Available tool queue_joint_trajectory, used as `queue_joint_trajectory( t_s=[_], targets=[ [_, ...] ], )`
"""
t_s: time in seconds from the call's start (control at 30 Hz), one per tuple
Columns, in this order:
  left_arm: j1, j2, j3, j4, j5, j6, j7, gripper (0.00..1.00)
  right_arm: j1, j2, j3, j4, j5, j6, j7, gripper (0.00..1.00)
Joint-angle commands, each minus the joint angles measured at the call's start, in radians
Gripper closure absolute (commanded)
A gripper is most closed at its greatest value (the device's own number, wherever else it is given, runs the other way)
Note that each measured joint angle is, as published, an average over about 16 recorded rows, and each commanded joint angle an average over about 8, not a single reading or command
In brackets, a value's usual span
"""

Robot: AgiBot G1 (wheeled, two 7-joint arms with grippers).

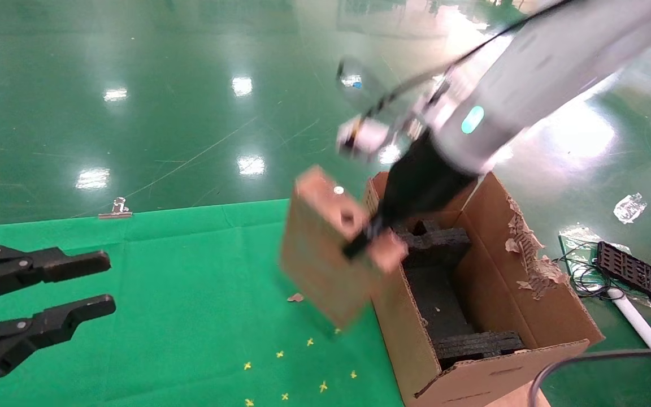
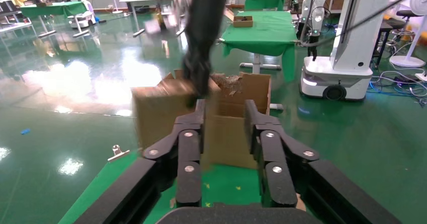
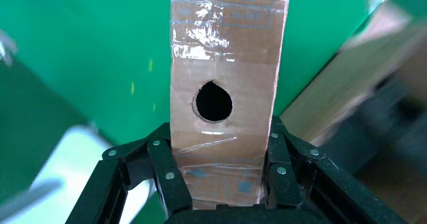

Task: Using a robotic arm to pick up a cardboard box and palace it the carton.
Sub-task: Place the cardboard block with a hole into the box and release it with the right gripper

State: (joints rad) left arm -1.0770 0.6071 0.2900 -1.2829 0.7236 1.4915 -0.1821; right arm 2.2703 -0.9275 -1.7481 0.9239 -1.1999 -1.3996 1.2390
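Observation:
My right arm (image 1: pixel 506 96) reaches down from the upper right, and its gripper (image 1: pixel 368 237) is shut on the cardboard box (image 1: pixel 325 249). The slim brown taped box hangs tilted in the air over the green cloth, just left of the carton's (image 1: pixel 529 305) left wall. In the right wrist view the fingers (image 3: pixel 166 168) clamp both sides of the box (image 3: pixel 224 58), which has a round hole. The carton stands open with black foam inserts (image 1: pixel 438 305) inside and a ragged right flap. My left gripper (image 1: pixel 108 282) is open and empty at the far left; its wrist view shows the box (image 2: pixel 158 110) and carton (image 2: pixel 257 88).
A green cloth (image 1: pixel 190 316) covers the table, with small yellow crosses (image 1: pixel 280 355) and a binder clip (image 1: pixel 115 210) at its far edge. On the floor right of the carton lie a black tray (image 1: pixel 633 271), cables, a white tube (image 1: pixel 639 325) and a plastic bag (image 1: pixel 629 206).

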Motion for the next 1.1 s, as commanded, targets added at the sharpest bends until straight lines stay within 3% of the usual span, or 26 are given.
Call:
queue_joint_trajectory(
  t_s=[0.03,0.27,0.3,0.57,1.1],
  targets=[
    [0.0,0.0,0.0,0.0,0.0,0.0,0.0,1.0,0.04,0.049,0.032,0.023,0.014,0.028,-0.041,1.0],
    [0.0,0.0,0.001,0.0,0.0,0.0,0.0,1.0,0.154,0.143,0.06,-0.072,-0.039,0.06,-0.097,1.0],
    [0.0,0.0,0.001,0.0,0.0,0.0,0.0,0.97,0.163,0.151,0.058,-0.091,-0.05,0.058,-0.102,1.0],
    [0.0,0.0,0.001,0.0,-0.001,0.0,0.001,0.01,0.162,0.196,0.011,-0.238,-0.121,0.009,-0.11,1.0],
    [0.0,-0.001,0.002,0.0,-0.001,-0.001,0.001,0.0,-0.028,0.167,-0.072,-0.48,-0.165,-0.041,-0.098,1.0]
  ],
)
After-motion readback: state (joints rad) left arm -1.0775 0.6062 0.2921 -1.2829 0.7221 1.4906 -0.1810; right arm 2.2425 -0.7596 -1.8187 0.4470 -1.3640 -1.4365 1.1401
